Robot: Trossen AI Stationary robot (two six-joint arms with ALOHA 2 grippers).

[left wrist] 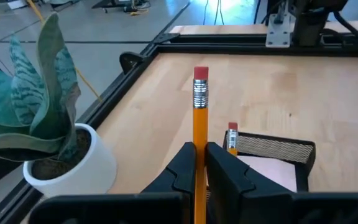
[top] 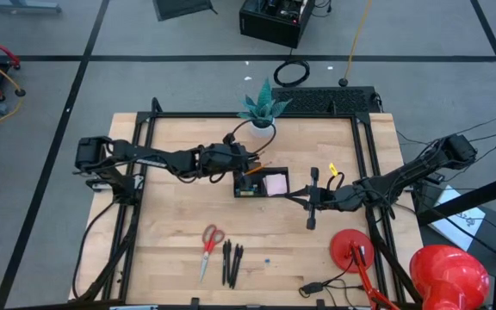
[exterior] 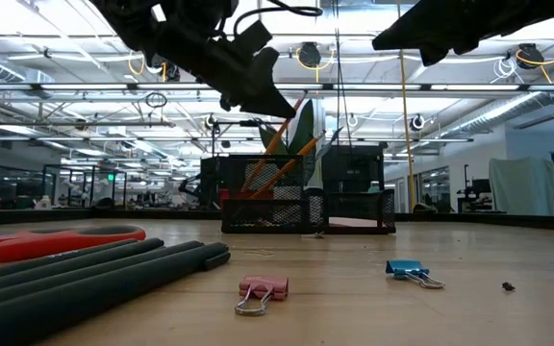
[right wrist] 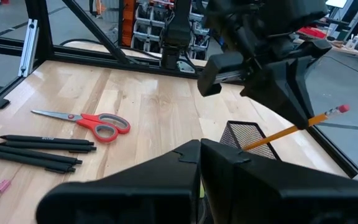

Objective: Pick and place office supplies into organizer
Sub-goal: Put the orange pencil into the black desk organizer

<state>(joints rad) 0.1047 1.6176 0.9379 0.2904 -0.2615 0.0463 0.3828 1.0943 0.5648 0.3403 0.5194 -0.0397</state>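
Left wrist view: I have the left gripper [left wrist: 199,163] clamped on a pencil [left wrist: 200,118], the shaft pinched between the two fingers and the eraser end standing well clear of the jaws.
Why held so: gripping high on the shaft leaves the long end free, so I judge the point can be steered into a tall cell of the organizer [top: 261,183] without the fingers fouling its mesh wall.
Organizer: right by the jaws; a second pencil [left wrist: 232,137] already stands in it and a pink pad [top: 275,184] lies in one of its bays.
Tilt: in the right wrist view my pencil slants across the mesh corner; I cannot tell whether its tip is inside yet.
Right gripper [top: 312,198]: waits just beside the organizer, opposite my working jaws; its fingers look pressed together on nothing.
Still out: scissors [top: 208,245] and four pens [top: 232,262] lie well away from both jaws; a pink clip [exterior: 260,291] and a blue clip [exterior: 410,272] sit loose on the wood.
Risk: the plant pot [left wrist: 73,165] stands near the left jaws, so I'd judge any sideways swing unwise.
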